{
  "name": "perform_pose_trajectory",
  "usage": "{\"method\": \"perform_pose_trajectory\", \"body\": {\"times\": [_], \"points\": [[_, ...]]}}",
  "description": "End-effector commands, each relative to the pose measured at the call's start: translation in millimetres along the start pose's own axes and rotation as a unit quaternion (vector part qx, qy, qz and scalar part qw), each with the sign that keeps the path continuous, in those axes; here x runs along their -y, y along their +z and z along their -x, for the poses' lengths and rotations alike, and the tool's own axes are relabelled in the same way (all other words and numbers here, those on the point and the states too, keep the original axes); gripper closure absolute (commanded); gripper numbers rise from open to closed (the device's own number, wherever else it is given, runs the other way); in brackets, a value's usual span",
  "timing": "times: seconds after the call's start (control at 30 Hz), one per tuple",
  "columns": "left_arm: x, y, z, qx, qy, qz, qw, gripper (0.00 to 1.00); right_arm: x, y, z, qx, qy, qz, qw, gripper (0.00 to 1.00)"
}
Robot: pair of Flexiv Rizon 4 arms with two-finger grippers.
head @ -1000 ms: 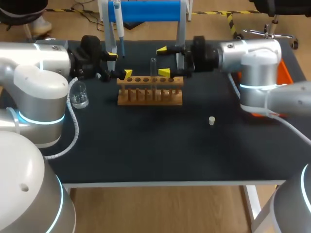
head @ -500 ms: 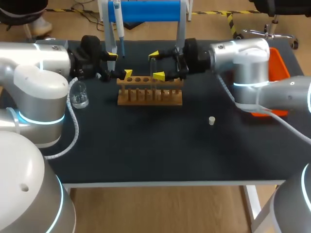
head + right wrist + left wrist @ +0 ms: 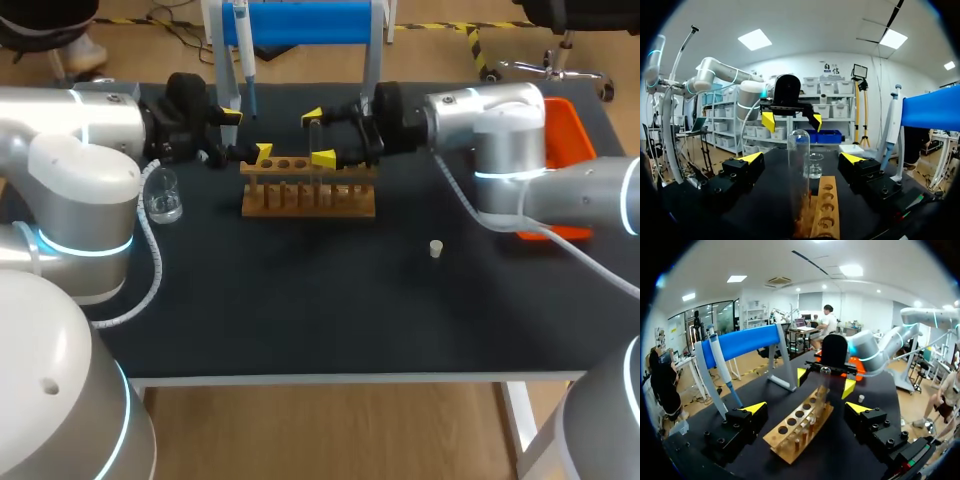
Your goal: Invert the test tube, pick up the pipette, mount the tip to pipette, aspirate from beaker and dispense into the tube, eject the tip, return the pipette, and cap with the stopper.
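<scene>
On the black table (image 3: 300, 320), the rack (image 3: 308, 190) sits near the far edge with the tube (image 3: 798, 165) standing in it, round end up. The right hand (image 3: 318, 138) is wide, a finger either side of the tube, not touching. It should probably centre, close gently, then lift straight up.

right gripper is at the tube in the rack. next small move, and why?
Probably close the right gripper on the test tube. The tube stands in the rack between its open fingers, with a gap on each side, so nothing grips it yet for lifting and inverting.
</scene>
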State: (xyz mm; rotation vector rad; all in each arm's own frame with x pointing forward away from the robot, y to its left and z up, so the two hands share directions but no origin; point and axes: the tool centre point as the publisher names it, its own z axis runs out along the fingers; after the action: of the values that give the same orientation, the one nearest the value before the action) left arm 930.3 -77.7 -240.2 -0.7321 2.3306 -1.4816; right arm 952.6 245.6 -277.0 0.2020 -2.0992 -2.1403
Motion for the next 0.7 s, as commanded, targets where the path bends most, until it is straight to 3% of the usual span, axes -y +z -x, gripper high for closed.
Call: {"method": "perform_pose_trajectory", "body": {"times": [0.03, 0.2, 0.27, 0.33, 0.47, 0.53, 0.7], "points": [[0.2, -0.9, 0.8, -0.002, 0.000, 0.001, 1.000, 0.00, 3.2, 1.1, 4.9, -0.010, -0.001, 0.005, 1.000, 0.00], [0.2, -0.9, 0.8, -0.002, 0.000, 0.001, 1.000, 0.00, 4.3, 3.6, 5.2, -0.009, 0.000, 0.003, 1.000, 0.00], [0.2, -0.9, 0.8, -0.002, 0.000, 0.001, 1.000, 0.00, 4.6, 4.2, 5.4, -0.008, 0.001, 0.004, 1.000, 0.35], [0.2, -0.9, 0.8, -0.002, 0.000, 0.001, 1.000, 0.00, 4.8, 4.7, 5.8, -0.005, 0.001, 0.003, 1.000, 0.45], [0.2, -0.9, 0.8, -0.002, 0.000, 0.001, 1.000, 0.00, 5.2, 5.0, 6.8, 0.001, 0.002, 0.003, 1.000, 0.44], [0.2, -0.9, 0.8, -0.002, 0.000, 0.001, 1.000, 0.00, 5.4, 5.1, 7.0, 0.004, 0.002, 0.003, 1.000, 0.50], [0.2, -0.9, 0.8, -0.002, 0.000, 0.001, 1.000, 0.00, 6.3, 6.3, 7.1, 0.006, 0.000, 0.000, 1.000, 0.55]]}}
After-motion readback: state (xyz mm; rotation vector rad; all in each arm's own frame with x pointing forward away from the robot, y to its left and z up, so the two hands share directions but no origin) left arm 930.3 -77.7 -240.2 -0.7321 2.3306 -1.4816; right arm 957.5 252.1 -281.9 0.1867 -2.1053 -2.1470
